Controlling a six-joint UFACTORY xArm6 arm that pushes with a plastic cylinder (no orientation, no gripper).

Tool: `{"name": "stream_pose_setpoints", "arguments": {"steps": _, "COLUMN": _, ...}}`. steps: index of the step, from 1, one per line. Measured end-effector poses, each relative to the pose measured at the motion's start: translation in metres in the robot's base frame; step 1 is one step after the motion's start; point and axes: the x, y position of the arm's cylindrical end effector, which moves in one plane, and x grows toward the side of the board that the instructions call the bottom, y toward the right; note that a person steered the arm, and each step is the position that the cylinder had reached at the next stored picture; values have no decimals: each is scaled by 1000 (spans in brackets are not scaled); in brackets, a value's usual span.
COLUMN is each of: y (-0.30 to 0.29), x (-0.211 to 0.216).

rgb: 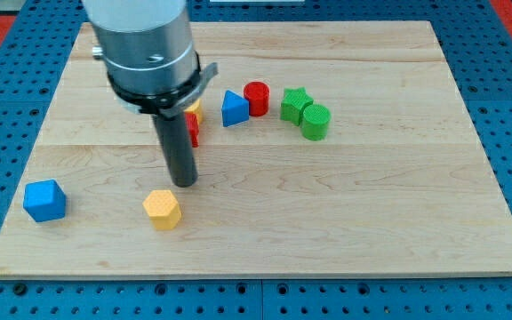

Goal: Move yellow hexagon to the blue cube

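The yellow hexagon (162,209) lies on the wooden board (372,196) toward the view's lower left. The blue cube (44,200) sits further left, near the board's left edge, well apart from the hexagon. My tip (183,183) stands just above and slightly right of the yellow hexagon, a small gap from it, not clearly touching.
Behind the rod a red block (193,130) and a yellow block (194,109) are partly hidden. A blue triangular block (234,109), a red cylinder (257,97), a green star (294,104) and a green cylinder (316,121) stand in a row toward the view's top centre.
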Motion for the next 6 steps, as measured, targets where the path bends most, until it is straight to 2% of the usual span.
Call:
{"name": "stream_pose_setpoints", "arguments": {"steps": 1, "y": 5, "x": 34}}
{"name": "stream_pose_setpoints", "arguments": {"steps": 3, "y": -56, "x": 40}}
{"name": "stream_pose_setpoints", "arguments": {"steps": 5, "y": -93, "x": 45}}
{"name": "stream_pose_setpoints", "arguments": {"steps": 6, "y": -91, "x": 43}}
